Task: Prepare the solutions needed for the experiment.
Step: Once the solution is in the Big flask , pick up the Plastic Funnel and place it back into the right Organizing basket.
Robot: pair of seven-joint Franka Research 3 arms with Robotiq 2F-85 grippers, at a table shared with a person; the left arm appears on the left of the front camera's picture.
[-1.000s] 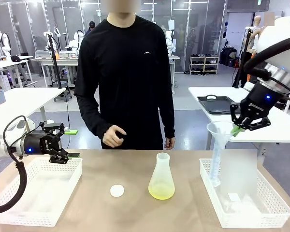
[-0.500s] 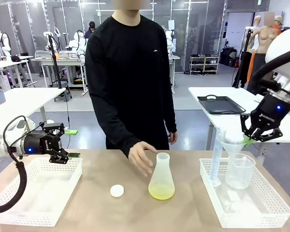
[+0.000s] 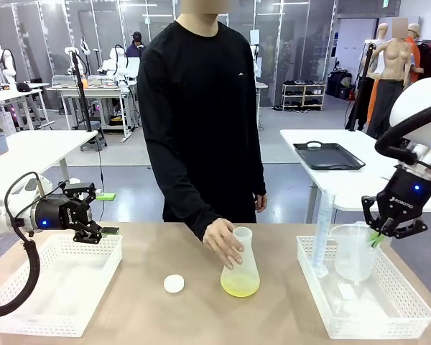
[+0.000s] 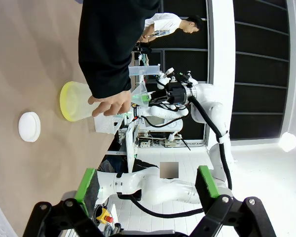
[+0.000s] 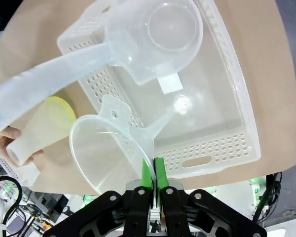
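Risk first: your right gripper (image 3: 379,237) pinches a clear funnel (image 3: 353,253) by its thin rim, jaws shut on it, above the basket (image 3: 409,316) at three o'clock from the flask (image 3: 241,253). The hold is narrow, so the funnel could twist or slip, and a quick swing could knock the tall cylinder (image 3: 322,237) beside it. A person's hand (image 3: 224,244) holds the flask's neck, so reaching there risks a collision. Your left gripper (image 3: 106,213) hangs open and empty at nine o'clock. The solution (image 3: 240,288), a shallow, translucent, pale yellow-green pool, sits in the flask's bottom at table centre.
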